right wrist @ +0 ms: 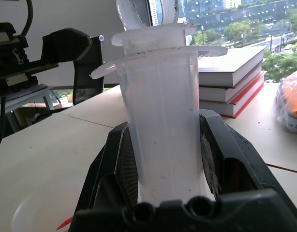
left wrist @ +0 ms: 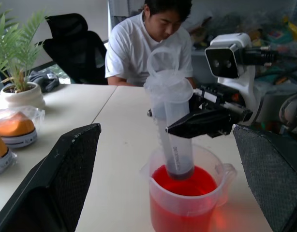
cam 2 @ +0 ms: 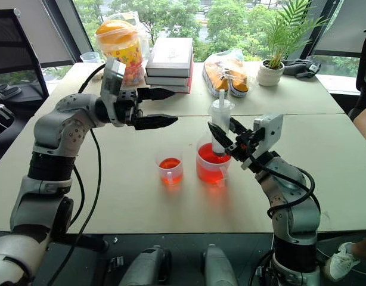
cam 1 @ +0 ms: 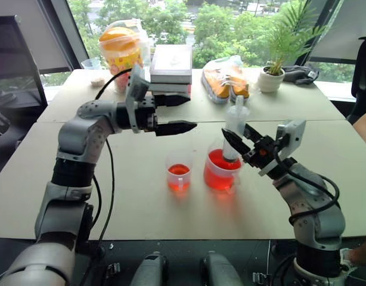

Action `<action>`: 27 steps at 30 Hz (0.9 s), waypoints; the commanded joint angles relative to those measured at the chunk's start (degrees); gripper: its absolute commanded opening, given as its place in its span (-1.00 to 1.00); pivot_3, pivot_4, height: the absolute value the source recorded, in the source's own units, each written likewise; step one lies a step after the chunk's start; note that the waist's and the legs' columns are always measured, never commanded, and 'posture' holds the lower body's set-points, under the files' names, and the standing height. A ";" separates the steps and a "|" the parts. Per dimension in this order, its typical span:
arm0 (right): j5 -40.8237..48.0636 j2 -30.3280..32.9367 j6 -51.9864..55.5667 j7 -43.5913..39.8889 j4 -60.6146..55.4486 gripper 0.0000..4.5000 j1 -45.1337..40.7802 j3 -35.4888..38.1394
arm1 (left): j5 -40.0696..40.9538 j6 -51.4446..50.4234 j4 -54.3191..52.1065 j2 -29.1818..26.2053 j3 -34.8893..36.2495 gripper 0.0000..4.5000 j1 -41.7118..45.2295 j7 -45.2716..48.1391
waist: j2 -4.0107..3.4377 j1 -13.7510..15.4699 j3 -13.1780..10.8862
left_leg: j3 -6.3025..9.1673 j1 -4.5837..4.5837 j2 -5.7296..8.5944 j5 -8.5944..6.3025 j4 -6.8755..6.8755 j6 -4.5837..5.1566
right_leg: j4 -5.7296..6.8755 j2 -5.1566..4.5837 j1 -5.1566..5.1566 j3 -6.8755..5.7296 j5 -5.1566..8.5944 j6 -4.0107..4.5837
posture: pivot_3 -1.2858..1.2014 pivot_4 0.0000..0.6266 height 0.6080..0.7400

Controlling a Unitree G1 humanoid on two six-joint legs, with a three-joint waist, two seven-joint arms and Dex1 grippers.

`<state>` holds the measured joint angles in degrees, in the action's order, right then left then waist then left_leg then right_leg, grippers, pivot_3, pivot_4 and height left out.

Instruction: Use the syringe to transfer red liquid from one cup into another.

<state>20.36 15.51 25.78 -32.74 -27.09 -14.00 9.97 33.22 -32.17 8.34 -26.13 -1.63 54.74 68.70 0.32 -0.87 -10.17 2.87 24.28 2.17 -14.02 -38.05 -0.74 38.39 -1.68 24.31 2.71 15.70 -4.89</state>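
On the beige table, my right gripper pinches the syringe upright in the beaker; left gripper spread. Drawing isn't done, cup delivery remains.

Red liquid, clear syringe, black tool fingers, beige table

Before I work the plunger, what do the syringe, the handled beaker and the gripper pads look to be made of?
Syringe: frosted, translucent plastic; the background shows dimly through its barrel.
Handled beaker: clear, glossy plastic, thin-walled; the red liquid reads plainly through it.
Right gripper, shut on the syringe: matte black fingers with a ribbed inner face, probably rubbery, though that is a guess from the look.
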 commanded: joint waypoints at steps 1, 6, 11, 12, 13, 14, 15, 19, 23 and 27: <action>-0.73 0.49 -4.55 1.05 -0.02 -0.38 -0.21 -0.63 | 1.89 -2.06 -0.92 1.69 -1.33 1.00 2.71 1.82 | 0.00 0.00 0.00 | -0.02 0.00 0.00 0.00 0.00 0.00 | 0.01 0.00 0.00 0.00 0.00 0.00 | 0.03 -0.52 1.00; -0.73 0.85 -6.13 1.93 0.54 -0.38 0.44 -2.15 | 1.27 -3.76 0.80 5.08 -3.48 1.00 4.35 2.60 | 0.00 -0.06 0.00 | 0.00 0.00 -0.01 0.00 0.00 0.00 | 0.01 0.00 0.00 0.04 0.00 0.00 | 0.03 -0.52 1.00; -0.69 1.75 -6.58 2.45 0.22 -0.38 1.24 -3.37 | -0.34 -2.53 2.59 7.75 -5.67 1.00 5.80 2.89 | 0.00 0.01 0.00 | 0.00 -0.01 -0.01 0.01 0.00 -0.01 | 0.02 0.01 0.00 0.06 0.00 0.00 | 0.03 -0.52 1.00; -0.63 1.90 -6.54 2.53 0.14 -0.38 1.34 -3.60 | -0.71 -2.19 3.00 8.28 -6.06 1.00 6.06 2.88 | 0.00 0.02 0.00 | 0.00 -0.01 -0.01 0.01 0.00 -0.01 | 0.01 0.01 0.00 0.06 0.00 0.00 | 0.03 -0.52 1.00; -0.51 2.07 -6.33 2.54 -0.02 -0.38 1.48 -3.83 | -1.13 -1.80 3.49 8.83 -6.42 1.00 6.25 2.87 | 0.00 0.05 0.00 | 0.00 -0.01 -0.01 0.01 0.00 -0.01 | 0.01 0.01 -0.01 0.06 0.00 0.00 | 0.03 -0.52 1.00; -0.37 2.27 -6.16 2.48 -0.16 -0.38 1.60 -4.03 | -1.48 -1.45 3.93 9.29 -6.67 1.00 6.40 2.82 | 0.00 0.05 0.00 | 0.00 -0.01 -0.01 0.01 0.00 -0.01 | 0.01 0.01 -0.01 0.06 0.00 0.00 | 0.03 -0.52 1.00; -0.26 2.40 -6.04 2.53 -0.26 -0.38 1.63 -4.21 | -1.69 -1.23 4.25 9.51 -6.73 1.00 6.49 2.85 | 0.00 0.04 0.00 | 0.00 -0.01 -0.01 0.01 0.00 -0.01 | 0.01 0.01 -0.02 0.06 0.00 0.00 | 0.03 -0.52 1.00; 0.24 3.11 -5.73 2.71 -0.78 -0.38 1.56 -4.48 | -2.81 -0.83 6.56 11.78 -7.37 1.00 7.46 2.52 | 0.00 0.05 0.00 | 0.00 -0.01 0.00 0.01 0.00 -0.01 | 0.01 0.05 -0.02 0.06 0.00 0.00 | 0.03 -0.52 1.00; 0.78 3.78 -5.42 2.97 -1.10 -0.38 1.45 -4.60 | -3.00 -0.95 7.84 13.36 -7.04 0.43 8.30 2.16 | 0.00 0.05 0.00 | 0.00 -0.01 0.00 0.01 0.00 -0.01 | 0.01 0.06 -0.02 0.06 0.00 0.00 | 0.03 -0.52 1.00; 1.60 4.15 -4.84 3.05 -1.42 -0.38 1.82 -4.92 | -3.19 -0.48 8.76 14.11 -6.46 -0.40 9.02 2.03 | 0.00 -0.07 0.00 | 0.00 -0.02 -0.01 0.01 0.00 -0.01 | 0.02 0.04 -0.02 0.06 0.00 0.00 | 0.03 -0.52 1.00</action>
<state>21.02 19.32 20.96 -29.92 -25.87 -11.71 5.19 29.66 -33.56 18.07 -12.79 -8.22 61.70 69.94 0.32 -0.94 -10.18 2.87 24.26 2.16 -14.01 -38.05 -0.75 38.40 -1.64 24.29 2.77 15.70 -4.89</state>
